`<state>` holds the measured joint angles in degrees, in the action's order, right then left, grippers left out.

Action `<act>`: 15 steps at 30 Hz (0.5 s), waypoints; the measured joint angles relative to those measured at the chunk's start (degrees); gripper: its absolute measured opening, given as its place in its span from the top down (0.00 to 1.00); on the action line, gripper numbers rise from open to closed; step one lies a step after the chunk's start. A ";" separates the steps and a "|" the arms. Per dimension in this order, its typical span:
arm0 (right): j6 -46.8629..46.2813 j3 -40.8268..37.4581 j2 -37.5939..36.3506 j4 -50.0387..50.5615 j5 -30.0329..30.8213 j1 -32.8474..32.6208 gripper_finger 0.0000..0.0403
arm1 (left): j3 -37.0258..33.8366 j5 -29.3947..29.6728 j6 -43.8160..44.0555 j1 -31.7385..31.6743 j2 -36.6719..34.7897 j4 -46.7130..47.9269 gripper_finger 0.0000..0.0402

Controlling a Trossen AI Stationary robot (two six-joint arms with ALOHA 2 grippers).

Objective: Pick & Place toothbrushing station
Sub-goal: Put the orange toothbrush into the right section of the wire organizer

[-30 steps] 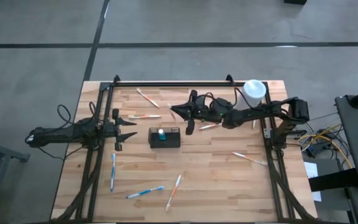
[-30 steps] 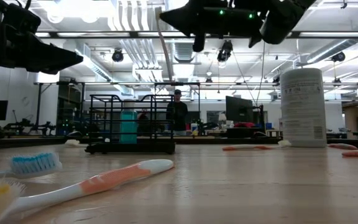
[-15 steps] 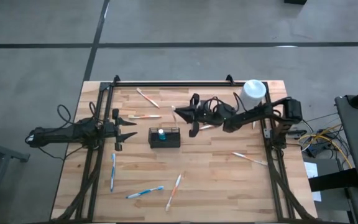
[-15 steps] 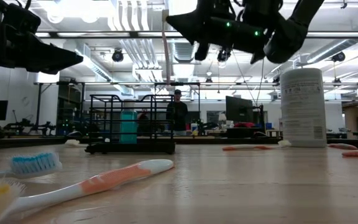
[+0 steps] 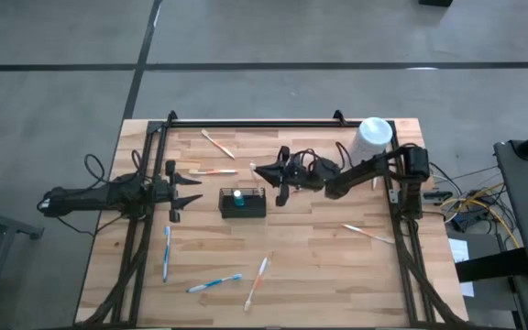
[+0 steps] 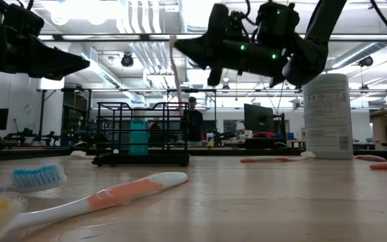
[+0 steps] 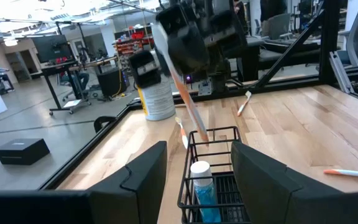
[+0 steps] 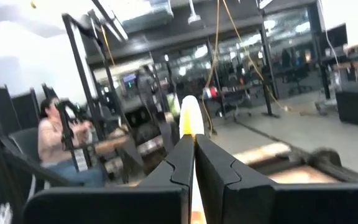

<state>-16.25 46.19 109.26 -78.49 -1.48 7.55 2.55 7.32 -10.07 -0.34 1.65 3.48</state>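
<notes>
My right gripper (image 5: 257,170) hangs above the middle of the table, shut on a white-and-orange toothbrush (image 7: 190,107). That brush's lower end (image 7: 205,140) reaches the top rim of the toothbrushing station (image 5: 243,203), a low black wire basket, at the basket's right end. Inside the basket stands a teal bottle (image 7: 201,182) with a white cap. In the low view the brush (image 6: 176,74) shows as a thin upright stick over the basket (image 6: 142,134). My left gripper (image 5: 197,188) waits open and level, left of the basket. My right gripper pinches the toothbrush near its upper end (image 8: 190,124) between its two fingers, and a short piece sticks up past them. The fingers come roughly level from the table's right and lie across the brush. The brush hangs below them, slightly slanted, clear of the table.
A tall white canister (image 5: 374,136) stands at the far right corner. Several loose toothbrushes lie on the wooden table: two far left (image 5: 216,144) (image 5: 214,171), one at the right (image 5: 368,234), others near the front (image 5: 166,252) (image 5: 214,283) (image 5: 258,280). A black frame edges the table.
My right gripper has come down over the basket's right end, still shut on the toothbrush. The brush has sunk with it, and its lower end now reaches the basket's top rim.
</notes>
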 joint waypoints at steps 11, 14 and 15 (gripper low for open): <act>-0.64 0.10 10.52 -11.40 0.13 0.00 0.98 | 0.00 0.00 0.00 0.00 0.00 -0.01 0.53; -2.39 0.23 12.28 -11.39 0.13 0.00 0.98 | 0.00 -0.01 0.00 -0.02 0.00 -0.01 0.54; -2.43 0.24 12.53 -11.37 0.13 0.00 0.98 | 0.00 -0.01 0.00 -0.02 0.00 -0.01 0.54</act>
<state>-18.69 46.44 121.79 -89.86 -1.34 7.55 2.55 7.31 -10.07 -0.36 1.65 3.46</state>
